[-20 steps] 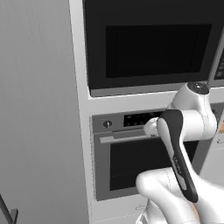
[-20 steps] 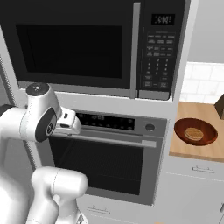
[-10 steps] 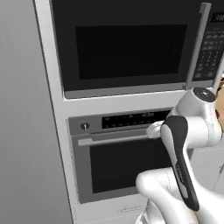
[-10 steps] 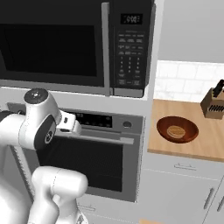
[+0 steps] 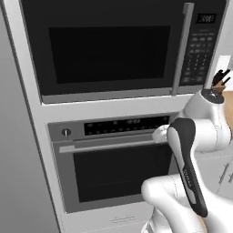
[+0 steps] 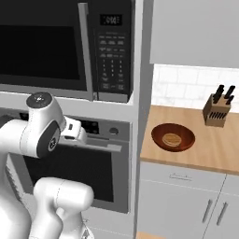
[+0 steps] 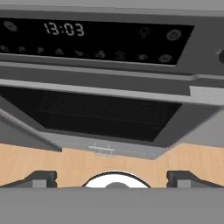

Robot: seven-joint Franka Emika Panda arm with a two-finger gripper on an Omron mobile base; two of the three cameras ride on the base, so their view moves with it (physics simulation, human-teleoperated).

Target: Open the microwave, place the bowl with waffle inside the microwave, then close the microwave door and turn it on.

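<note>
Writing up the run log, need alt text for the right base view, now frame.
The closed microwave, its door shut with a vertical grey handle, sits built in above a silver oven, with the white robot arm in front at lower left. To the right, the bowl with waffle rests on a wooden counter near a knife block.

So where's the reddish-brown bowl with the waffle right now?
In the right base view, the reddish-brown bowl with the round waffle sits on the wooden counter, right of the oven, near the knife block.

wooden counter (image 6: 200,149) bears bowl with waffle (image 6: 173,137), knife block (image 6: 217,111).
</note>
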